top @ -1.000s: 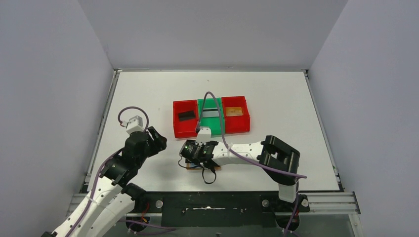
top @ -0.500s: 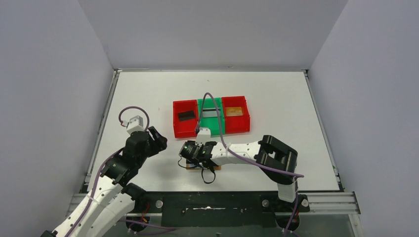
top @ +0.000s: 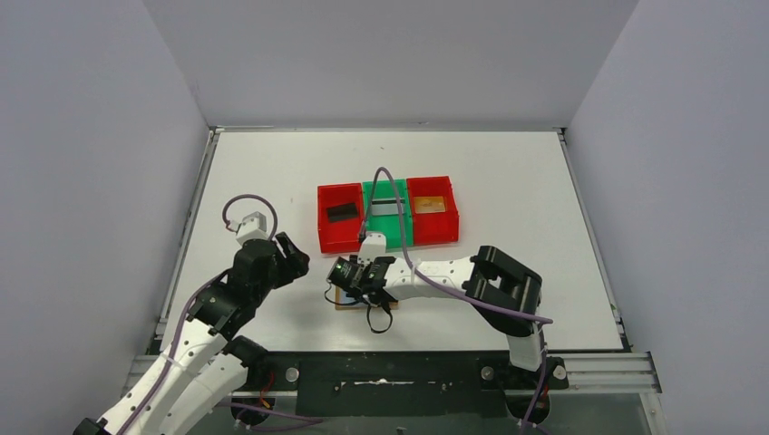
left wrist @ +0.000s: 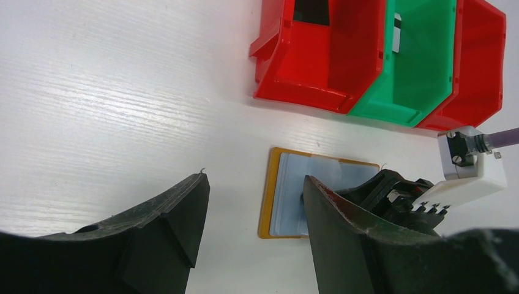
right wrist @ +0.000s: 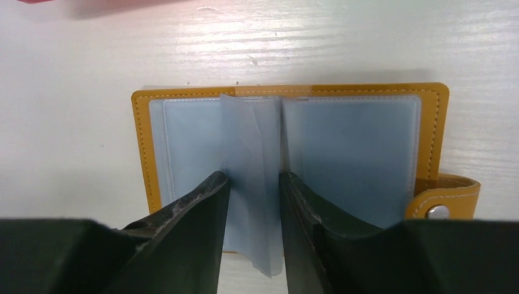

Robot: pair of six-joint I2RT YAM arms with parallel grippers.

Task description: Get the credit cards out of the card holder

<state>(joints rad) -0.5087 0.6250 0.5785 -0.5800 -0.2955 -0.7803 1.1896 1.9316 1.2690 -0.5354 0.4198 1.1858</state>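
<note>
While the card holder (right wrist: pixel 428 122) lies spread open on the white table (top: pixel 508 181), its orange-tan cover faces down and its two pale blue-grey panels face up. A small tab with a metal snap (right wrist: pixel 440 199) sticks out from one side. It sits near the front edge of the table, just in front of a row of three bins that touch side by side: a red bin (top: pixel 334 237), a green bin (top: pixel 388 234) and a second red bin (top: pixel 437 232).

The right gripper (right wrist: pixel 254 184) is down over the middle of the holder. A clear plastic leaf (right wrist: pixel 251 141) stands up from the spine and runs between its two fingers, one finger on each side and close against it. Whether they are pinching the leaf or only flanking it, I cannot tell.

The left gripper (left wrist: pixel 254 184) hovers over bare table to the left of the holder, apart from it. Its fingers are spread wide with nothing between them.

Each bin has something flat in it: a dark card (top: pixel 341 212) in the left red one, a pale card (top: pixel 385 207) in the green one and a tan card (top: pixel 433 205) in the right red one. They are too small to make out further.
</note>
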